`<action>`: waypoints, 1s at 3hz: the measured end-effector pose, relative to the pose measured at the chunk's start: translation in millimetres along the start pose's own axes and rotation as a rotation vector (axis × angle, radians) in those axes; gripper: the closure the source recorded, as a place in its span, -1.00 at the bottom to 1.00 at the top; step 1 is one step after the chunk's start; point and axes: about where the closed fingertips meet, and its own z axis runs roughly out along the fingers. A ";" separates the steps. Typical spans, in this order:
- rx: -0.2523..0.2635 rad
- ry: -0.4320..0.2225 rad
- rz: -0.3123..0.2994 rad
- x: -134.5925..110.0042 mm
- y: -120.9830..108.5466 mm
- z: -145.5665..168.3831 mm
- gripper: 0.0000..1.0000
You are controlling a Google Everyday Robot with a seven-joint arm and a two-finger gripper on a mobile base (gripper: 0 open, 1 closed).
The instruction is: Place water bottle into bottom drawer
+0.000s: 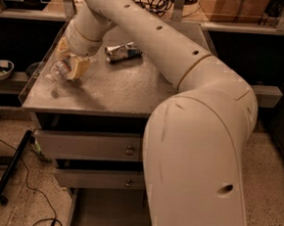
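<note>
Water bottle (59, 70) is in our grasp: our gripper (69, 70) has its tan fingers (81, 67) clamped on it, above the left part of the cabinet top (114, 90), with a shadow on the metal beneath. We see a crushed can (122, 51) lying further back on the same top. Below sit two knobbed drawers (85, 145), and under them the bottom drawer (104, 212) stands pulled out, partly hidden by our arm (199, 139).

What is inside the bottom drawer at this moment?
The drawer shows only bare floor; the arm hides its right part. The bottle is held by the gripper over the cabinet top.
</note>
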 end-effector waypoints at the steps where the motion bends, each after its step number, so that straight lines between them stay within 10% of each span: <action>1: 0.000 0.000 0.000 0.0 0.0 0.2 1.00; 3: 0.023 -0.006 0.021 6.1 -3.1 -9.6 1.00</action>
